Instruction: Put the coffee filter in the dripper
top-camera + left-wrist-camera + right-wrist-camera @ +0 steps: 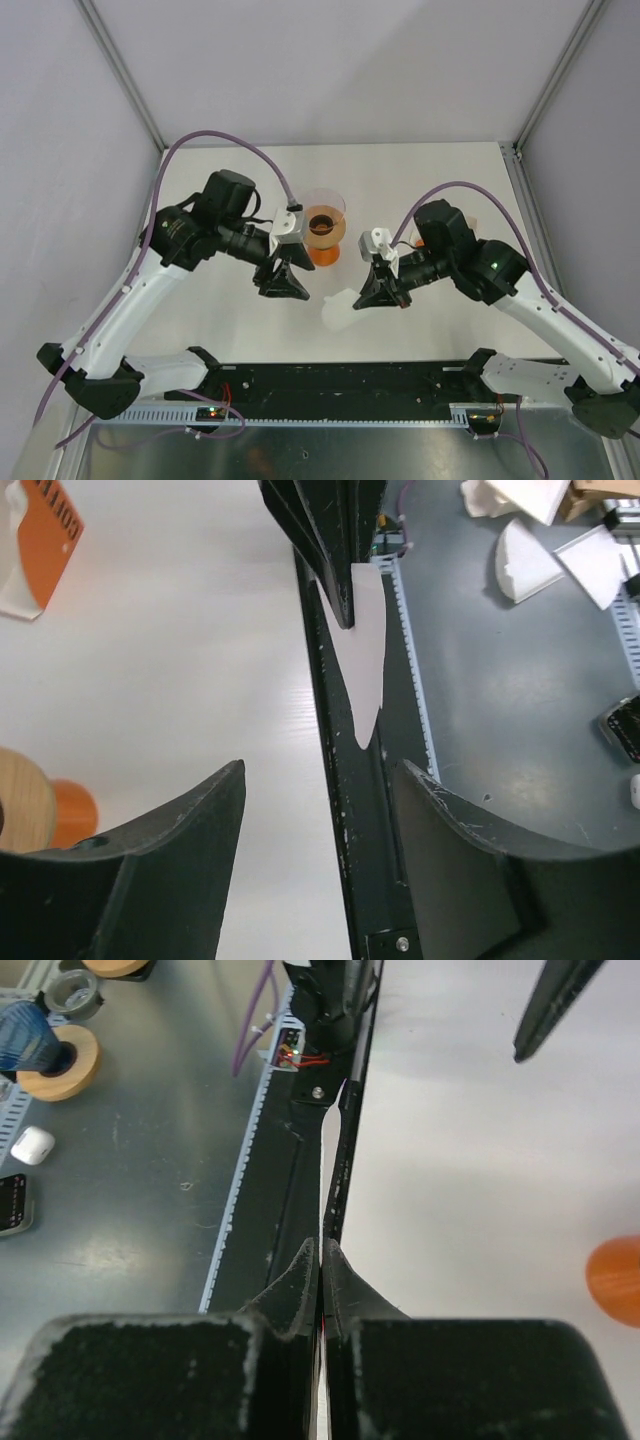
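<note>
The coffee filter [338, 306] is a thin white paper piece held up off the table in front of the dripper. My right gripper [380, 290] is shut on it. In the right wrist view the filter [322, 1175] shows edge-on between the closed fingers [300, 1280]. In the left wrist view it [366, 650] hangs from the right gripper's fingers [335, 550]. The dripper [326, 214] is a clear funnel standing on an orange cup [325, 252] at mid-table. My left gripper [283, 281] is open and empty, just left of the dripper and filter [320, 770].
An orange packet [45, 540] lies on the table to the right. The black base rail [340, 380] runs along the table's near edge. Beyond the edge, spare white filters [525, 560], a tape roll [72, 992] and a wooden spool [58, 1060] lie on a grey floor.
</note>
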Robot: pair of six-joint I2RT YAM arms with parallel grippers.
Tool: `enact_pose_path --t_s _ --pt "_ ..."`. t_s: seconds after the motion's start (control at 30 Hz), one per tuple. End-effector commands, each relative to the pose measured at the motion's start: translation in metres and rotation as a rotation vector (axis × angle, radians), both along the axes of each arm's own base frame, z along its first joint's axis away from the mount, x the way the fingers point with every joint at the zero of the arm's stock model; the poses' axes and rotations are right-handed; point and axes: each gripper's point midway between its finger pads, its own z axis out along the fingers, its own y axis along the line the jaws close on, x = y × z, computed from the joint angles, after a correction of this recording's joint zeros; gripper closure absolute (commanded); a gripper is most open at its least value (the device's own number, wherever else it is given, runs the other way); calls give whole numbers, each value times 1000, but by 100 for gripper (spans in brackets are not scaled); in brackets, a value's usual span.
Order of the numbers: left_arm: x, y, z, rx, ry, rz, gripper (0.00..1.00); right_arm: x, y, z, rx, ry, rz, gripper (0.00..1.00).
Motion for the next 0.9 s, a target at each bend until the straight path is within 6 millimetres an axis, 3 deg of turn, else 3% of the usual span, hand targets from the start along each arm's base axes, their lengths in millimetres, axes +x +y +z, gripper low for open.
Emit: enact_pose_path --t_s 0.0,0.2,0.43,0.77,0.87 --pt "-24 -4 21 -116 -20 -136 33 -20 1 19 59 -18 59 100" --pt "-33 -10 33 -150 7 -175 40 -24 6 24 72 -30 53 100" --pt "-45 -20 19 -96 62 -204 49 -20 9 31 90 -46 16 100" --pt "-46 -23 17 -80 70 -206 92 -21 9 34 102 -52 12 100" --pt "-45 -23 19 -82 54 -200 95 -22 9 34 100 -53 15 100"
